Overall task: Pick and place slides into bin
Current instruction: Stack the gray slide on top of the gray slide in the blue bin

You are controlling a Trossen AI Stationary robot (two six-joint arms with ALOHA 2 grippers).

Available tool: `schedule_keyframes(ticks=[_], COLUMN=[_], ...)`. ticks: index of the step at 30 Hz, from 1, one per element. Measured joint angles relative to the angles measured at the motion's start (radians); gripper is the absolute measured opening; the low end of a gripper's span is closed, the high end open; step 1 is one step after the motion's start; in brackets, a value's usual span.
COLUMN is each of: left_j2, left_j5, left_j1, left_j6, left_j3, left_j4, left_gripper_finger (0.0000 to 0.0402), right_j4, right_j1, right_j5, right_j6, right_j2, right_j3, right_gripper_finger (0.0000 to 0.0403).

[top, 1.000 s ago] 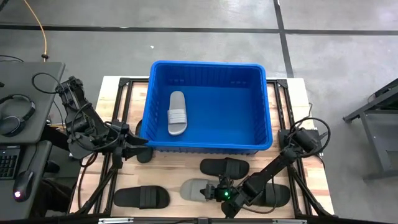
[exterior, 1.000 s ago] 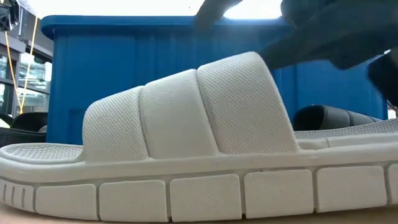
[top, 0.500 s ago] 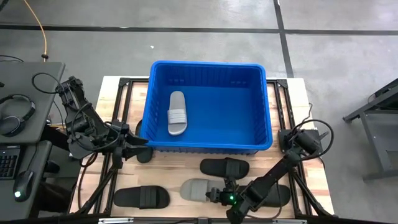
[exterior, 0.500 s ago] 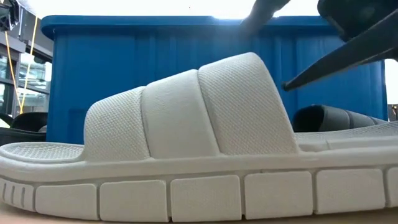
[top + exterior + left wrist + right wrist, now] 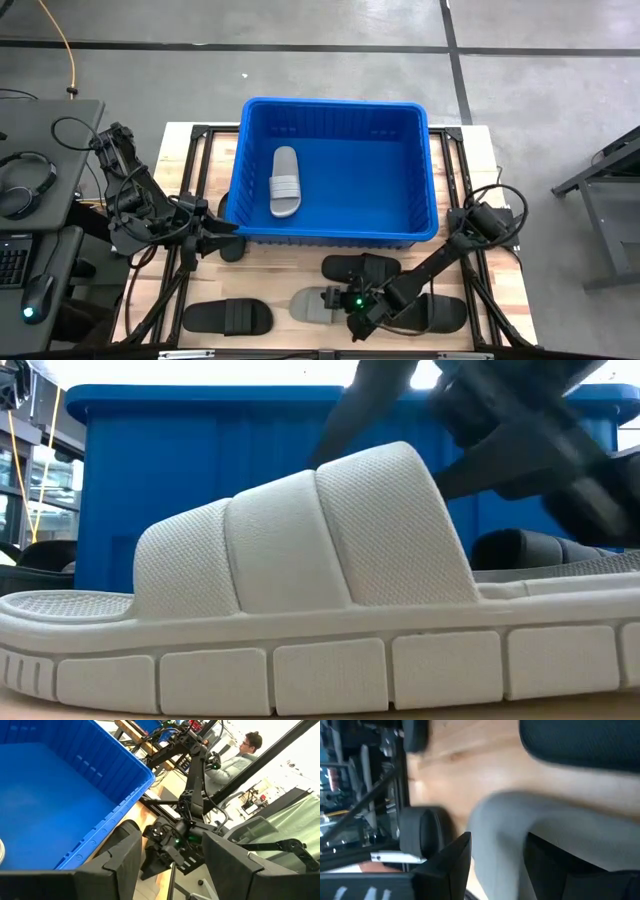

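- Since a moment ago the right hand [image 5: 345, 303] has slid over toward the grey slide [image 5: 318, 305] at the front of the desk [image 5: 290, 275] and now sits right above its strap end, fingers apart with the strap between them in the right wrist view, not clamped.
- Left hand [image 5: 222, 232] is parked by the near left corner of the bin [image 5: 335, 236], fingers apart, nothing in them.
- Around the grey slide: one black slide [image 5: 228, 316] just to its left, another black one [image 5: 362, 268] behind it near the bin wall, and a third [image 5: 435, 312] mostly under the right arm.
- The grey one is chunky, a wide ribbed strap with woven texture and a grooved sole.
- It lies flat, sole down, long axis running left to right along the desk's front edge.
- One more light slide [image 5: 285, 181] already lies in the bin, pointing front to back.
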Motion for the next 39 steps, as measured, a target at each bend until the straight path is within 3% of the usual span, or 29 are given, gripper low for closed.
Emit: schedule_keyframes(ticks=[9, 15, 18, 22, 32, 39], left_j2=[0.0, 0.0, 0.0, -0.001, -0.001, -0.001], left_j5=[0.0, 0.0, 0.0, 0.0, 0.0, 0.0], left_j1=[0.0, 0.0, 0.0, 0.0, 0.0, 0.0], left_j6=[0.0, -0.002, -0.002, -0.002, 0.0, 0.009], left_j3=[0.0, 0.0, 0.0, 0.0, 0.0, 0.0], left_j4=[0.0, 0.0, 0.0, 0.0, -0.001, -0.002], left_gripper_finger=[0.0198, 0.0198, 0.0198, 0.0198, 0.0198, 0.0198], right_j4=[0.025, 0.196, 0.283, 0.294, 0.112, -0.118], right_j1=[0.039, 0.037, 0.04, 0.052, 0.043, 0.041], right_j5=[-0.012, -0.068, -0.017, 0.059, -0.032, -0.01], right_j6=[0.067, 0.063, 0.051, 0.024, -0.067, -0.128], right_j2=[0.005, 0.081, 0.109, 0.113, 0.116, 0.115], right_j3=[-0.001, -0.001, 0.001, 0.008, 0.164, 0.329], right_gripper_finger=[0.0142, 0.0117, 0.0085, 0.0012, 0.0001, 0.0001])
